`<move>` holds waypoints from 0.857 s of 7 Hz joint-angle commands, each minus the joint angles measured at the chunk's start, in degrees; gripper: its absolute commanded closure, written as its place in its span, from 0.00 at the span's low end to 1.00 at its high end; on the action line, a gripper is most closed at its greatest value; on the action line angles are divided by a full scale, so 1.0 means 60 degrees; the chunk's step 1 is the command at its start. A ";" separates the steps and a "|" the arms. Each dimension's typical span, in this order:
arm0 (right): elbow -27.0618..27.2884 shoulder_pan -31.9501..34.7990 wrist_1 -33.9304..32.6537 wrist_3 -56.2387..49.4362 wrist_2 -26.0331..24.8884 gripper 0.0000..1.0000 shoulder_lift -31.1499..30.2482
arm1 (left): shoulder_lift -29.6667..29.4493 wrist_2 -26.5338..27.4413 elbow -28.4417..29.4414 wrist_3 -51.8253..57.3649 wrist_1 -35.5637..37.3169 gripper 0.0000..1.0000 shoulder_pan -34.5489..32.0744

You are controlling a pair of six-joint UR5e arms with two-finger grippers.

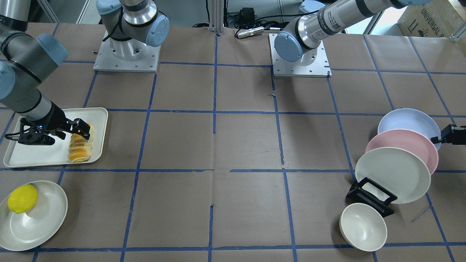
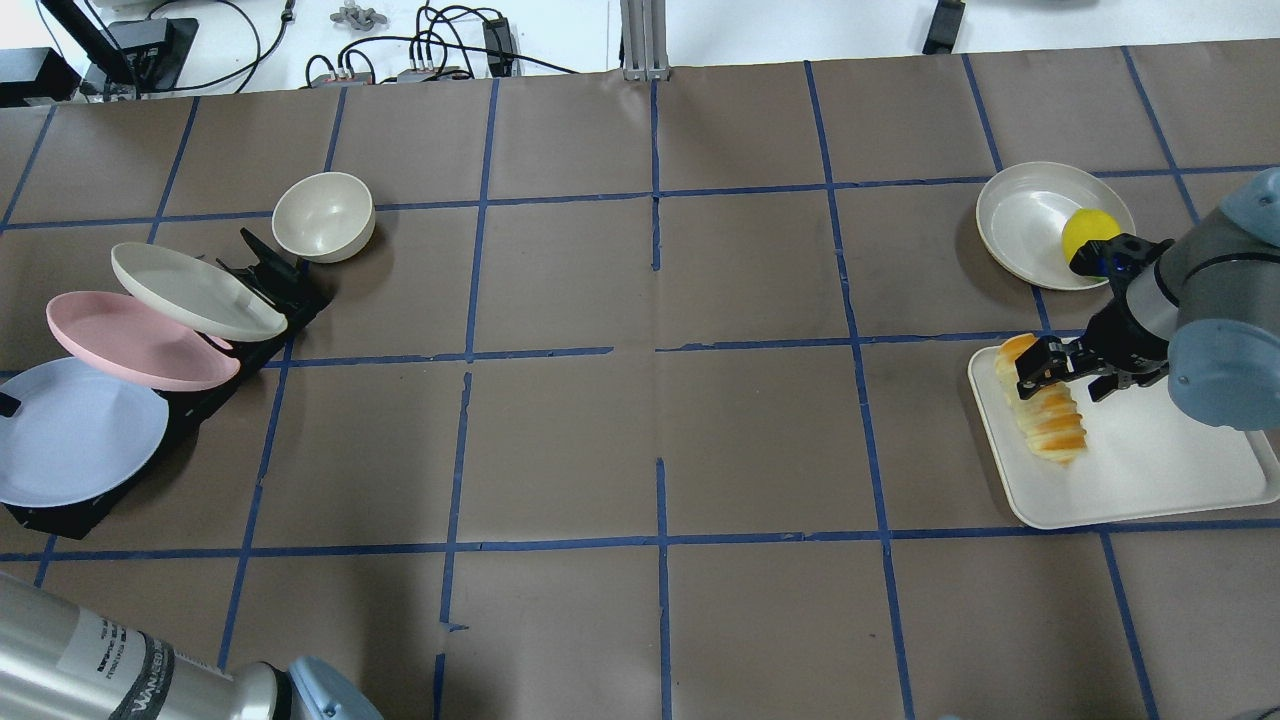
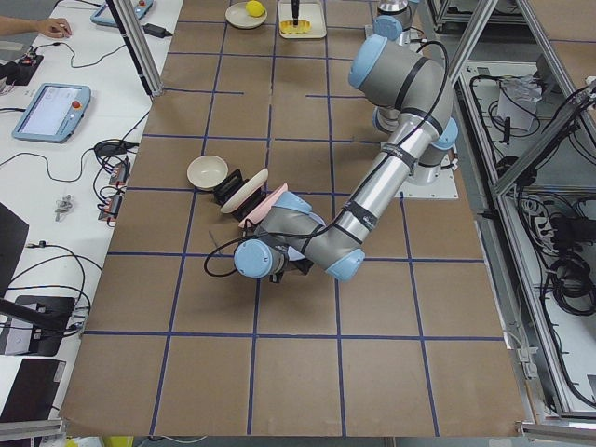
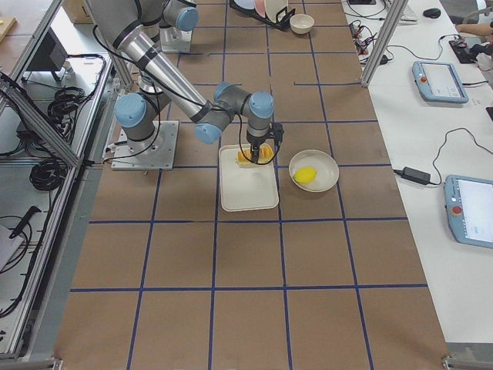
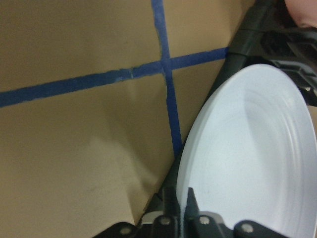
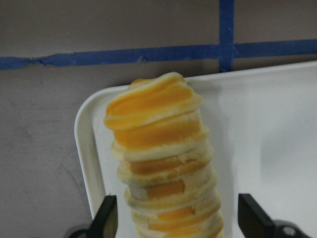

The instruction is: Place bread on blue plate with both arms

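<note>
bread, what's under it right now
A white tray, with the bread lying near one corner; the tray rests on the brown table. The patch directly beneath the bread is covered.

robotics lab: tape-gridded table [image 2: 560, 280], teach pendants [image 4: 439, 81], cables [image 2: 430, 50], aluminium framing [image 2: 645, 40].

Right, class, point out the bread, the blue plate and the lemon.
bread [image 2: 1052, 425], overhead view, middle of the loaf
blue plate [image 2: 75, 430], overhead view, bare centre
lemon [image 1: 22, 198], front-facing view, middle of the ball
</note>
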 commanded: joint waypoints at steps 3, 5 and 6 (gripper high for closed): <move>0.0108 0.0036 -0.0721 0.0182 0.0073 0.14 0.0339 | 0.1741 0.0387 0.0140 -0.0001 -0.1453 0.93 -0.0004; 0.0137 0.0051 -0.0795 0.0211 0.0102 0.14 0.0485 | 0.3059 0.0402 0.0126 -0.0015 -0.2639 0.93 -0.0004; 0.0180 0.0066 -0.0796 0.0429 0.0117 0.14 0.0529 | 0.3573 0.0300 -0.0034 -0.0233 -0.3123 0.93 -0.0033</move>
